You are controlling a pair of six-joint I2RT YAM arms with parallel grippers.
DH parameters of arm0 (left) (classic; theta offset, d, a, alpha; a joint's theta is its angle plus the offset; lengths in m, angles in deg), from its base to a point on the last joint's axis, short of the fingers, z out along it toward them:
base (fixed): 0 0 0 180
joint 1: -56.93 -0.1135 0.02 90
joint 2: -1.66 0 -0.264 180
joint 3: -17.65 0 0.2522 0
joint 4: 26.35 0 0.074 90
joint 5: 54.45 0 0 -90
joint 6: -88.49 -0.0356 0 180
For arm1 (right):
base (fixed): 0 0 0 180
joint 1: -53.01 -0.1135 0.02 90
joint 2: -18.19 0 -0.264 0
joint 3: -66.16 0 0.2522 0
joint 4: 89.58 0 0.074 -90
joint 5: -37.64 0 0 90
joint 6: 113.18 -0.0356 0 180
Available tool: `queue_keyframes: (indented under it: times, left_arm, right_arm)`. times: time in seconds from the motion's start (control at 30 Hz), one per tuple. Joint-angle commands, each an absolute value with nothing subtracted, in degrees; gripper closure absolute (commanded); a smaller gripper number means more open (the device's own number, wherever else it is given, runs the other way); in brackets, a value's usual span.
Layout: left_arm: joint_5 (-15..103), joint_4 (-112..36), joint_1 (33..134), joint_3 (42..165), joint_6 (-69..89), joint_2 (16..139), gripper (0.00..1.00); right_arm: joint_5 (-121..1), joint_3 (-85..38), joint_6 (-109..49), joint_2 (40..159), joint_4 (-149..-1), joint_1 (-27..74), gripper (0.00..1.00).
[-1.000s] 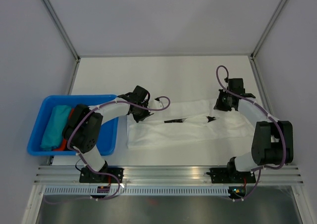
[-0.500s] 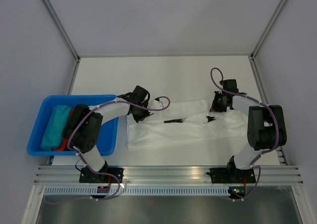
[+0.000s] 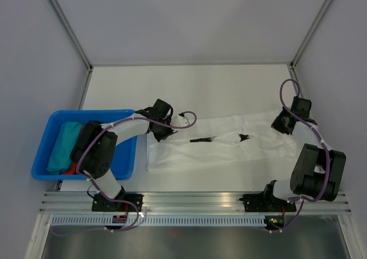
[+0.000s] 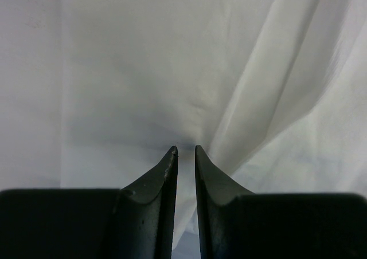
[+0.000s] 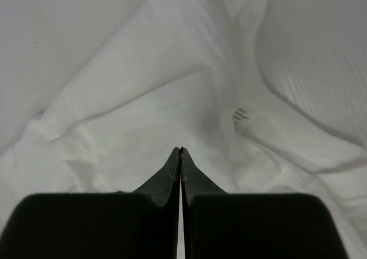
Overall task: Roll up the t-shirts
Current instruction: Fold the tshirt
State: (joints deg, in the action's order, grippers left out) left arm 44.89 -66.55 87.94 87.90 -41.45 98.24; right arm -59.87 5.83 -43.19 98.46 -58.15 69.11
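Lying in blue bin (image 3: 127, 159): teal roll (image 3: 64, 146)

The top view looks steeply down from high behind the arm bases (image 3: 117, 204), taking in the whole tabletop (image 3: 189, 87). Each wrist view sits close behind its own tool, left tool (image 4: 185, 149) and right tool (image 5: 180, 150), and faces down onto the white t-shirt (image 3: 189, 154) — the one thing all three views share.
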Motion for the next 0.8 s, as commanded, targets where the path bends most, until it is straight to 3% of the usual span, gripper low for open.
queue_keyframes:
  times: [0.0,0.13,0.3,0.57,0.6,0.67,0.77]
  left_arm:
    - [46.3,-65.0,88.1,87.7,-42.7,96.4,0.76]
    - [45.7,-64.4,88.1,87.2,-42.9,96.8,0.76]
    - [45.4,-63.8,88.1,86.2,-43.3,97.2,0.76]
    - [45.0,-63.8,88.1,86.4,-42.6,96.0,0.76]
    - [44.9,-64.1,88.1,86.5,-42.2,95.7,0.76]
    - [44.4,-65.1,88.1,87.8,-40.5,94.8,0.76]
    - [42.8,-68.5,88.1,91.7,-37.5,94.2,0.74]
  right_arm:
    - [-61.3,10.3,-45.6,101.6,-61.9,72.8,1.00]
    - [-62.4,8.2,-44.0,110.4,-61.9,76.4,1.00]
    - [-60.6,5.2,-41.9,107.1,-59.4,78.0,1.00]
    - [-62.7,-9.6,-41.8,105.0,-53.8,78.0,1.00]
    - [-62.7,-12.4,-41.5,107.8,-53.8,78.0,0.99]
    - [-62.2,-15.4,-40.7,111.5,-52.6,78.0,0.87]
    - [-61.1,-21.0,-39.8,118.5,-51.3,78.0,0.85]
